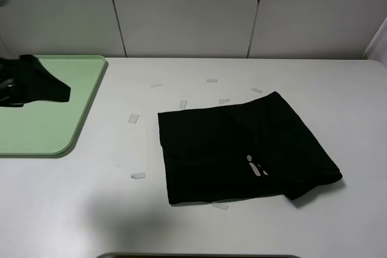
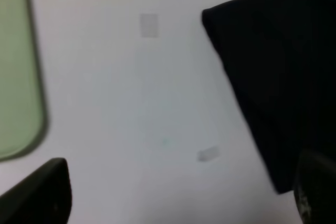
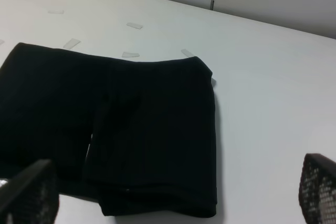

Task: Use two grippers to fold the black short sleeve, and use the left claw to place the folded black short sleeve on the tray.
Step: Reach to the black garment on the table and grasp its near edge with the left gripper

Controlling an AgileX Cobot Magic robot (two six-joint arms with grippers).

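Shirt (image 1: 245, 152) lies flat on the worktop (image 1: 338, 89), about midway between the back and front edges and somewhat toward the right edge. It is folded into a rough rectangle several layers thick. A scrap of pale lettering shows on top, and one corner toward the front right sticks out loosely. Tape bits (image 1: 138, 176) are scattered around it.

Tray (image 1: 54, 125) sits at the left edge toward the back-left corner, well apart from the shirt, with bare worktop between them.

Left arm (image 1: 33, 86) hangs over the tray end. In its wrist view the left jaws stand wide apart with nothing between them. The right jaws are out of the high view; their wrist view shows both tips spread fully above the shirt, also empty.

Handling, as a judgement: limp, light cotton that is not fragile and has no stiffness, so it will sag and drape once lifted. The layers slide on each other, so a pinch on the top layer alone would likely peel the fold open.

The best hold looks like the thick folded side facing the tray, with the jaws coming low along the worktop to bite the whole stack. Avoid the loose front-right corner. Folding looks about done — the carry to the tray is not yet done.
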